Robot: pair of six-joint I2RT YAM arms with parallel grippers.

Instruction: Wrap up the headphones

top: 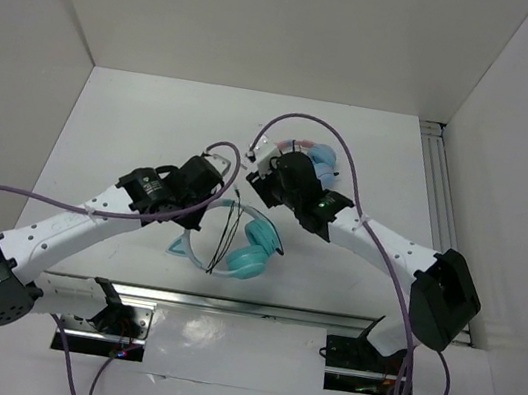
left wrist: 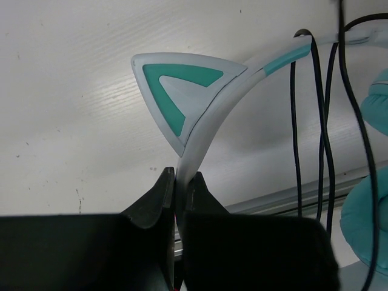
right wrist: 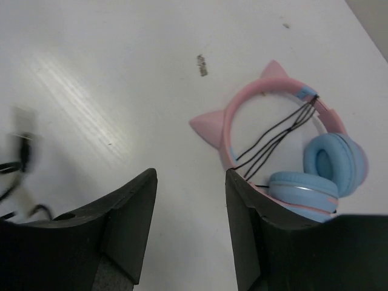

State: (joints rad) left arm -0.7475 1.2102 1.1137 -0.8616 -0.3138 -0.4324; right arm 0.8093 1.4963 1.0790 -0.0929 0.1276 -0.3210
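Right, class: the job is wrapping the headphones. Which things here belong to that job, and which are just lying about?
Part of the job:
- teal headphones, headband clamped in the left gripper
- their black cable, hanging loose
- right gripper, open above the table

Just lying about:
- pink headphones, cable strung across their band

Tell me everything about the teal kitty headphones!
The teal headphones have soft-looking teal earcups and a pale, smooth, plastic-looking headband with a teal-centred cat ear. A thin black cable is draped in several strands over the band. The left gripper pinches the headband just below the ear. They are at the near middle of the table.
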